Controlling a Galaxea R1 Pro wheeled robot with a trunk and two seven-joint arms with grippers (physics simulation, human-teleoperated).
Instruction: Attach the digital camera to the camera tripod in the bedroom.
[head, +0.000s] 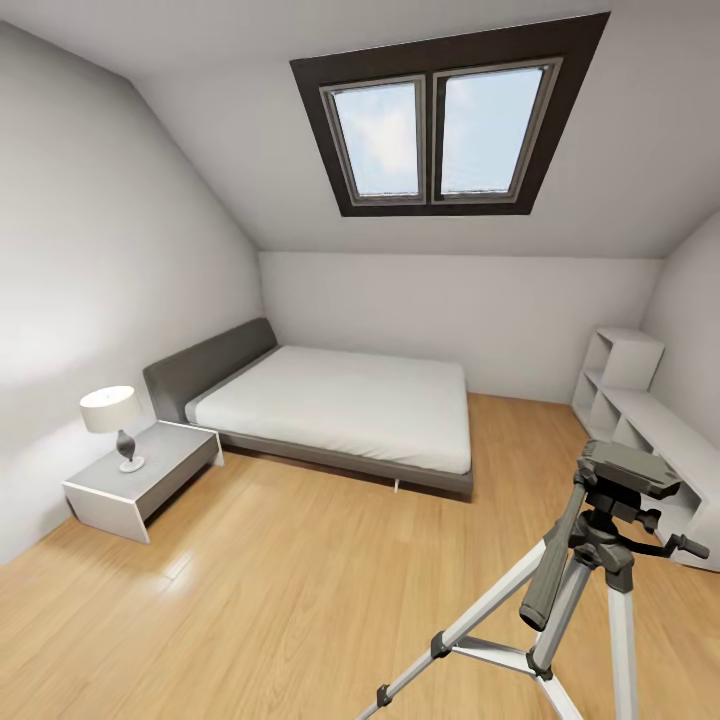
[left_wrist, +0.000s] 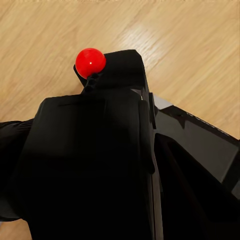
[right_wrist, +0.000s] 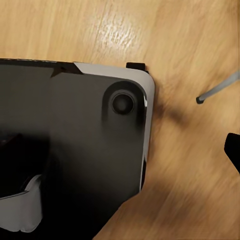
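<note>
Floor: light wood boards (head: 280, 590) with a soft sheen, running wall to wall.
Room: the bedroom has grey-white walls and a sloped ceiling with a dark-framed skylight (head: 448, 125) showing sky.
Bed: a low grey bed (head: 340, 410) with a white mattress stands against the far left wall.
Bedside table: a grey bedside table (head: 145, 478) sits just beside the bed's head end, with a white-shaded lamp (head: 114, 422) on top.
Shelf: a white shelf unit (head: 640, 415) runs along the right wall.
Tripod: the tripod (head: 590, 570) stands on the floor at the lower right of the head view, near the shelf; silver legs, black joints, a grey top plate with nothing on it, a handle sticking out to the right.
Camera: the camera (left_wrist: 100, 150) is a black boxy body with a bright red ball on top, seen close up in the left wrist view above the wood floor.
Left gripper: dark parts crowd around the camera, but I cannot tell whether the fingers are clamped on it.
Right gripper: the right wrist view shows a dark, grey-edged body with a round knob over the floor; fingers cannot be made out, so its state is unclear.
Right wrist extra: one thin tripod leg tip (right_wrist: 217, 92) rests on the boards.
</note>
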